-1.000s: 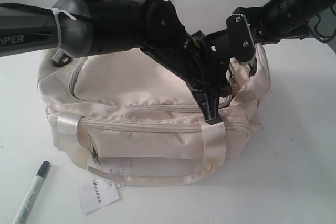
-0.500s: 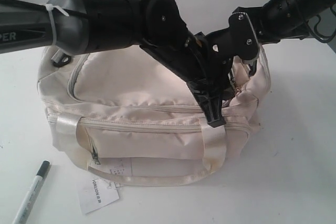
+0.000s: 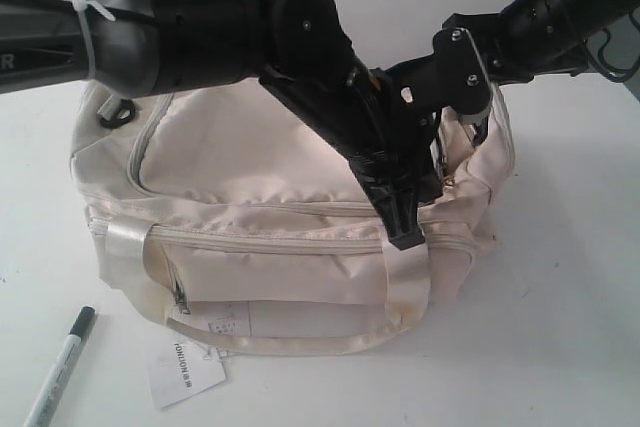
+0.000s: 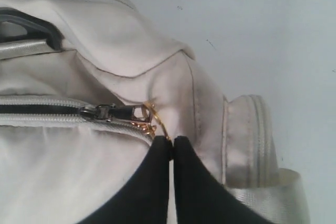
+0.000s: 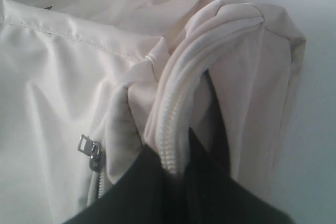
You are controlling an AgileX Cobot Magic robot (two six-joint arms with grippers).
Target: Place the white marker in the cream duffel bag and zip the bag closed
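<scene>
The cream duffel bag (image 3: 250, 177) sits in the middle of the white table. The white marker (image 3: 60, 367) with its dark cap lies on the table in front of the bag's left corner, apart from both grippers. My left gripper (image 3: 405, 235) reaches across to the bag's front right; in the left wrist view (image 4: 172, 141) it is shut on the gold ring (image 4: 152, 120) of a grey zipper slider (image 4: 113, 112). A dark gap shows in the zipper behind the slider. My right gripper (image 5: 178, 158) is shut on the corded zipper edge (image 5: 173, 114) at the bag's right end.
A white paper tag (image 3: 185, 369) lies in front of the bag. A shiny handle (image 3: 405, 287) hangs over the front face. A black strap ring (image 3: 112, 112) is at the bag's left end. The two arms come close together above the bag's right half.
The left arm has shifted slightly up and to the left, while its fingertips have stayed at the front right zipper. Bag, marker and right arm have not visibly moved.
</scene>
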